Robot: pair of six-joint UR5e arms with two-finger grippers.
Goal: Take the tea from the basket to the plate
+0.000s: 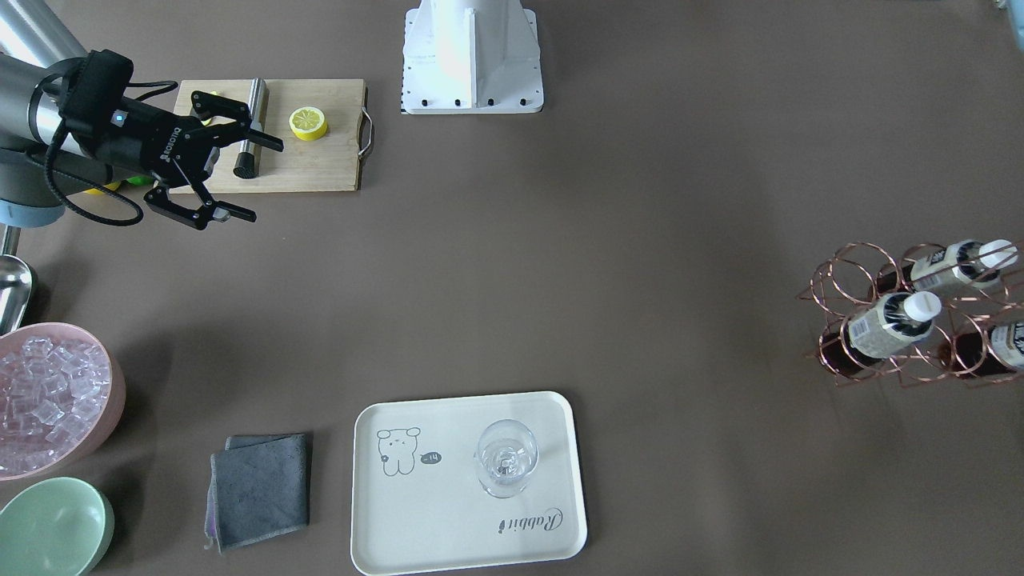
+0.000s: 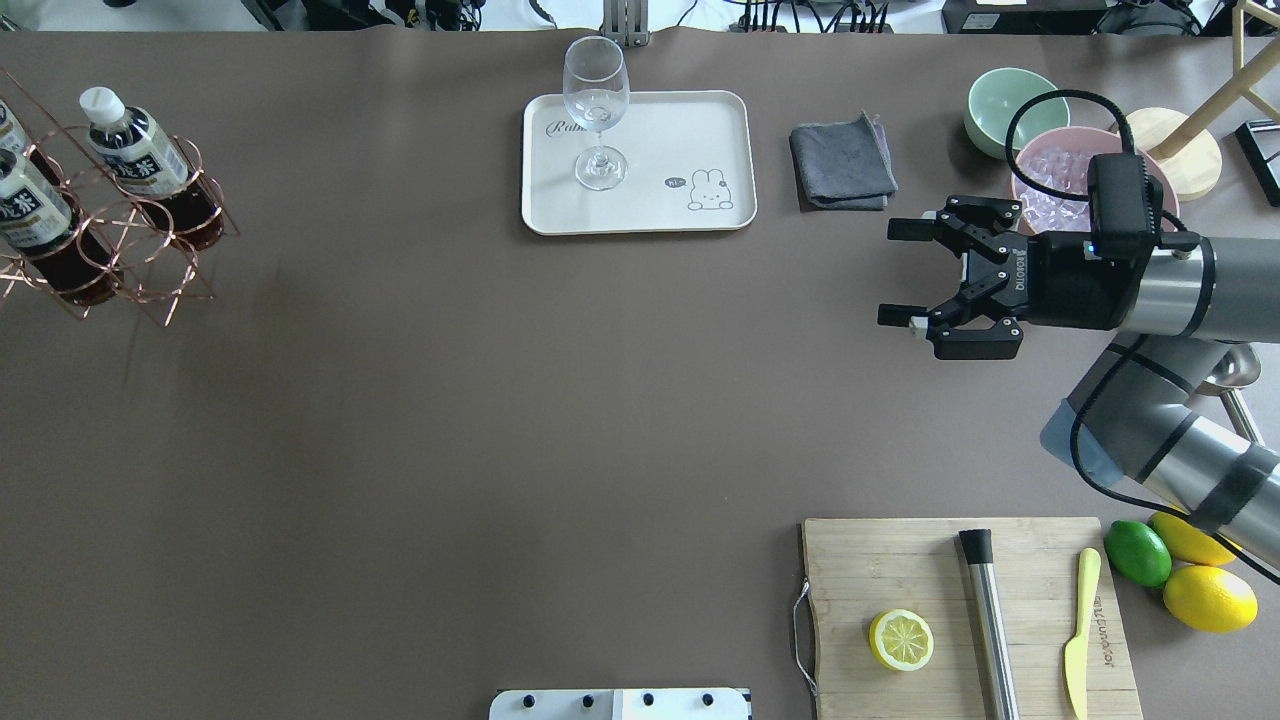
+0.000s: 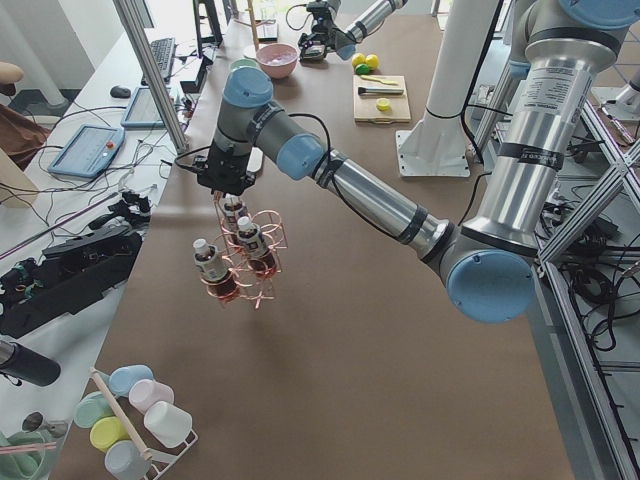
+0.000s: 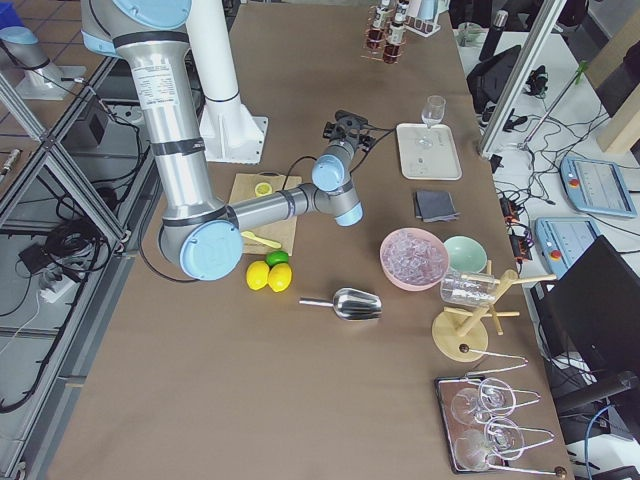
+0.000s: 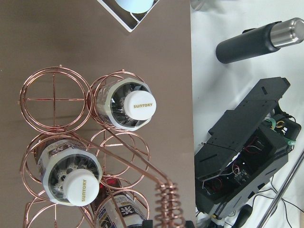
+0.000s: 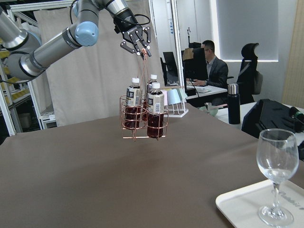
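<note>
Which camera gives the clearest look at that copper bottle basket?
The right wrist-mounted view: the basket shows whole, side-on, handle and tea bottles visible. Left wrist looks straight down into its rings but crops it; overhead and front-facing cut it at the edge; both side views show it small.

The overhead view's left edge cuts through the basket (image 2: 140, 262) and leaves a sliver of one tea bottle (image 2: 8, 128). In my left wrist view, the coiled handle (image 5: 167, 206) and the bottom edge hide most of the third tea bottle (image 5: 124, 211). My left gripper (image 6: 137, 47) shows closed on the handle.
</note>
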